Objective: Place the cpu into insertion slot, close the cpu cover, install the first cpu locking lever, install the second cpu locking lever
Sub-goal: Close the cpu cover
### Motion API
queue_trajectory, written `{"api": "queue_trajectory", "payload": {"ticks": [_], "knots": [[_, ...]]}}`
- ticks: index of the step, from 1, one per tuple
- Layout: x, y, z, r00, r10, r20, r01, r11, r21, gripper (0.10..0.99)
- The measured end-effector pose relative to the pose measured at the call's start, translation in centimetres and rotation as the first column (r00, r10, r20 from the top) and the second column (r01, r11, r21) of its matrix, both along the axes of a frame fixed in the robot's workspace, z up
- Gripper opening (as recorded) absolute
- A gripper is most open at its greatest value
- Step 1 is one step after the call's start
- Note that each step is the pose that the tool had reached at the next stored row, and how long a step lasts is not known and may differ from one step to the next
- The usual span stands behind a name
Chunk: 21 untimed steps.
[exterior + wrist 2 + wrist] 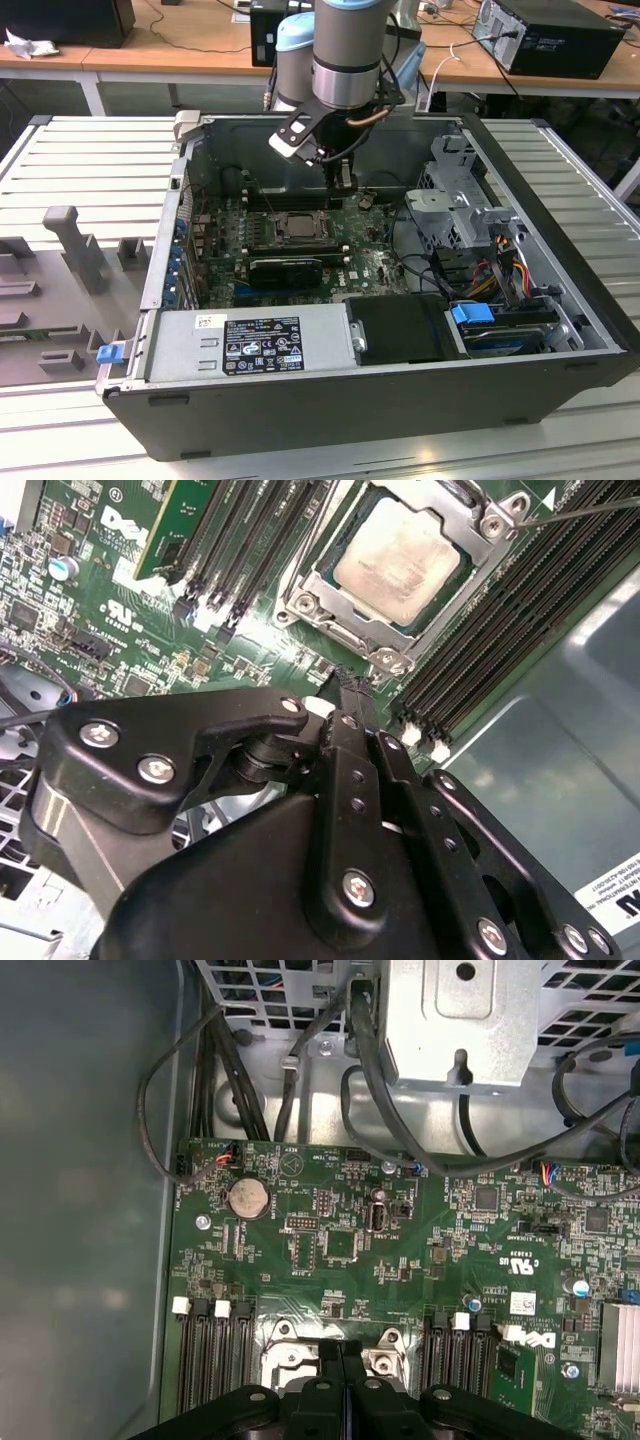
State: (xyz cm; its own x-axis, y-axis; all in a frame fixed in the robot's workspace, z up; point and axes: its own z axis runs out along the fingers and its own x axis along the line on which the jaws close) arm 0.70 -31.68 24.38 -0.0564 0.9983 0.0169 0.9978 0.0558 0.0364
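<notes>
Currently cpu (pixel 400 560) sits in slot (pixel 326 572), cover (pixel 345 630) down around it. Gripper (pixel 347 687) fingers pressed together, holding nothing, just beside the slot's corner, above the board (pixel 400 1250).

The flat square silver-beige metal cpu (pixel 400 560) is sitting in the square black insertion slot (pixel 274 226), with the thin dark-grey metal cpu cover (pixel 350 632) lying around it. Long black memory slots (pixel 250 530) are flanking it. In the exterior view, the long black ridged card (pixel 285 268) is lying before the slot, and the grey metal power supply (pixel 250 343) is lying along the black computer case's (pixel 560 330) near edge.
</notes>
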Motion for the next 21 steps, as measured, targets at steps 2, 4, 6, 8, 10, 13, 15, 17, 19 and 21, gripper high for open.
{"api": "queue_trajectory", "payload": {"ticks": [2, 4, 6, 8, 10, 13, 15, 17, 19, 21], "knots": [[-0.11, 0.00, 0.00, 1.0000, 0.000, 0.0000, 0.000, 1.0000, 0.000, 0.106], [-0.17, 0.00, 0.00, 1.0000, 0.000, 0.0000, 0.000, 1.0000, 0.000, 0.106], [-0.24, 0.00, 0.00, 1.0000, 0.000, 0.0000, 0.000, 1.0000, 0.000, 0.106], [-0.29, 0.00, 0.00, 1.0000, 0.000, 0.0000, 0.000, 1.0000, 0.000, 0.106], [-0.34, 0.00, 0.00, 1.0000, 0.000, 0.0000, 0.000, 1.0000, 0.000, 0.106], [-0.43, 0.00, 0.00, 1.0000, 0.000, 0.0000, 0.000, 1.0000, 0.000, 0.106], [-0.47, 0.00, 0.00, 1.0000, 0.000, 0.0000, 0.000, 1.0000, 0.000, 0.106], [-0.51, 0.00, 0.00, 1.0000, 0.000, 0.0000, 0.000, 1.0000, 0.000, 0.106], [-0.55, 0.00, 0.00, 1.0000, 0.000, 0.0000, 0.000, 1.0000, 0.000, 0.106], [-0.59, 0.00, 0.00, 1.0000, 0.000, 0.0000, 0.000, 1.0000, 0.000, 0.106]]}}
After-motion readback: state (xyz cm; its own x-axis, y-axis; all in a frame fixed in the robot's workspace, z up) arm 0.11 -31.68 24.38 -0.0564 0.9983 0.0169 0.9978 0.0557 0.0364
